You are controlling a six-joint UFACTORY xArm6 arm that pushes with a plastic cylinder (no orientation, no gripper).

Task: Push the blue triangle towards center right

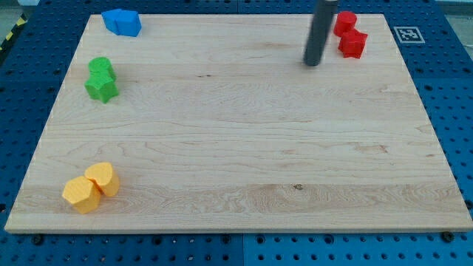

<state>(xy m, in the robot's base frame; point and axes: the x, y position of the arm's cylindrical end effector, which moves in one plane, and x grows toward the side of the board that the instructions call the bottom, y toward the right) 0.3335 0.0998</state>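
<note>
Blue blocks (122, 21) sit touching at the upper left of the wooden board (236, 162) — which of them is the triangle we cannot tell. Our tip (313, 63) moves bare low over the board at the upper right, well apart from them, pushing nothing — just left of two red blocks (349, 35). Green blocks (100, 79) lie at left, orange blocks (92, 188) at lower left.
</note>
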